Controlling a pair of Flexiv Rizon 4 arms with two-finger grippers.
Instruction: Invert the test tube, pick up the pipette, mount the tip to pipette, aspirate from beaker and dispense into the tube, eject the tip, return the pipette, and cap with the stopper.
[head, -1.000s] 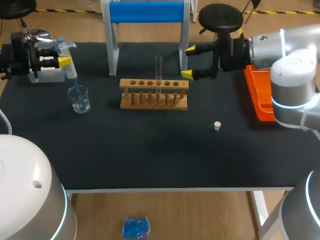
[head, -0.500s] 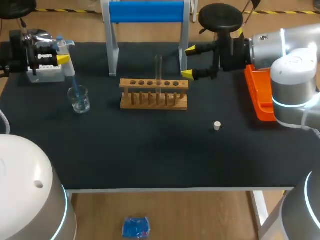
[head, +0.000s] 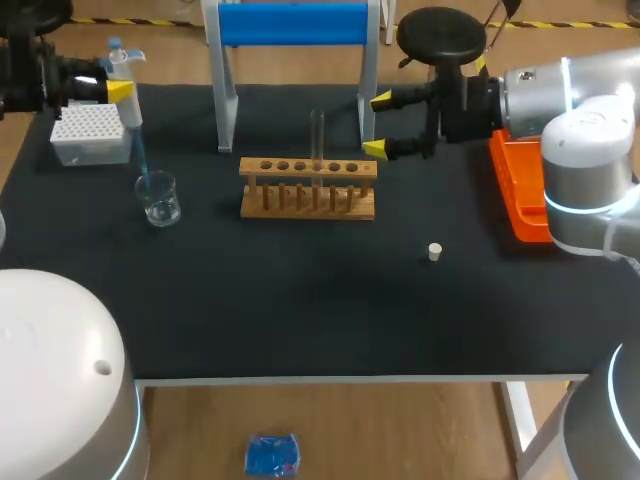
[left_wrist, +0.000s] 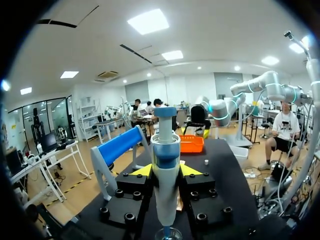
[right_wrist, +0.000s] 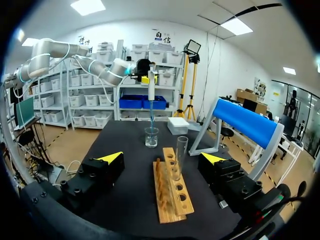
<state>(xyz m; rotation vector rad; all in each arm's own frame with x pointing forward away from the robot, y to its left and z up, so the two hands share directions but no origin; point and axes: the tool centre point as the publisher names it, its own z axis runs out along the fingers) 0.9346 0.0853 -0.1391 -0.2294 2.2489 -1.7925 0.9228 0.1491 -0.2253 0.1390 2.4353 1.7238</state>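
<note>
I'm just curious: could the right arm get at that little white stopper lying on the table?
Probably yes: the right gripper is open and empty, and the stopper lies alone, with nothing over it.

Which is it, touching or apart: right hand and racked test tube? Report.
Apart. Head view shows the open right hand beside the test tube in the rack, a clear gap between them.

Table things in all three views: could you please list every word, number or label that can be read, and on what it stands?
No text can be read on any of them.
White-and-blue plastic pipette: no legible print.
Clear glass beaker: any markings too small to read.
Wooden test tube rack, white tip box, orange plastic tray: nothing visible.
</note>
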